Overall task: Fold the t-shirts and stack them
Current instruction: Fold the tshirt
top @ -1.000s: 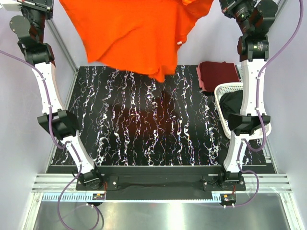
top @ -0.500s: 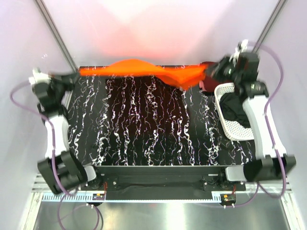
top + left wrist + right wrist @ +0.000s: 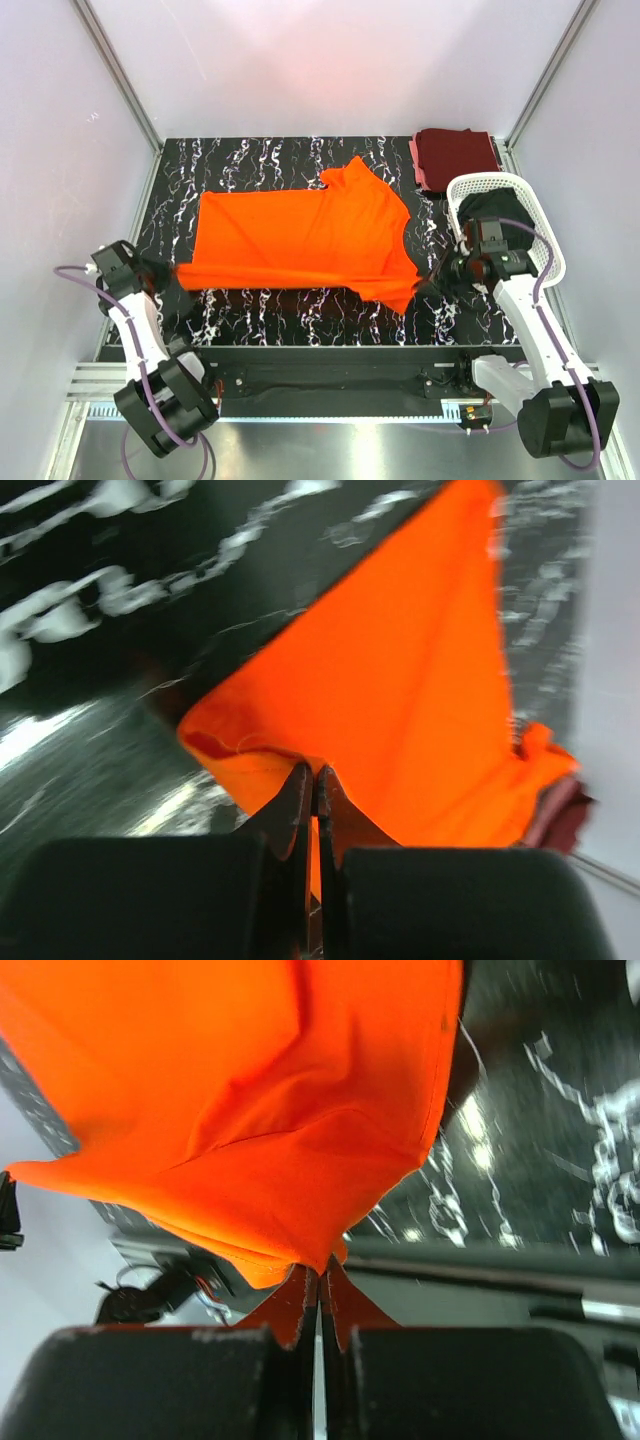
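Swung down from the air, the orange shirt (image 3: pixel 300 240) now lies with its far part on the table (image 3: pixel 250 165), its near edge still held up. My left pincer (image 3: pixel 172 274) and right pincer (image 3: pixel 436 281) clamp its near corners. Laying-out is still under way; after that I should fold one side inward.

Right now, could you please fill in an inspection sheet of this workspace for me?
Surface: glossy black white-veined marbled tabletop.
Job's things: bright orange cloth t-shirt being spread mid-table; dark maroon cloth shirt folded, far right corner; black cloth garment inside the basket.
Clutter: white perforated plastic basket, right edge.
Pincers: left pincer shut on the t-shirt's near left corner; right pincer on its near right corner.
Cables: purple cables along both arms.
Surroundings: pale enclosure walls.
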Motion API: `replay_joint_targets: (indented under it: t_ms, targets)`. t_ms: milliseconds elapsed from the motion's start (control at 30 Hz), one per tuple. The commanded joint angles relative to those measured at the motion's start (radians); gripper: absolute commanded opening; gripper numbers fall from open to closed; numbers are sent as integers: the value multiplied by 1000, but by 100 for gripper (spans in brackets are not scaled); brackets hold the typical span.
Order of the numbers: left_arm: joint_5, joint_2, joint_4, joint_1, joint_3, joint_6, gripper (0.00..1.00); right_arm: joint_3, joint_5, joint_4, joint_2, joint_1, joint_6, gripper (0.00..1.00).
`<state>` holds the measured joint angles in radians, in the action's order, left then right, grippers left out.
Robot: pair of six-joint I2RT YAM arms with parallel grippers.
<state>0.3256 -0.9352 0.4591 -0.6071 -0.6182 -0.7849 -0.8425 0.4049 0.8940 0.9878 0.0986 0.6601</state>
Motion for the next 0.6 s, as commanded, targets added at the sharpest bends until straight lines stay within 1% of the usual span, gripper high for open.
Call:
replay_joint_targets:
  t_ms: [0,67,267,367,567]
  targets:
    - [-197,45,122,-26,2,91,0,46,12,101,-46,1,-25,0]
    - [-243,47,141,-26,0,87,0,54,14,117,-49,6,-25,0]
    - [-240,23,138,-26,43,79,0,69,-6,154,0,12,-47,0]
    - [-250,7,135,-25,35,85,0,106,-9,171,9,15,-47,0]
    - [-244,-86,116,-25,21,104,0,137,2,183,23,21,-42,0]
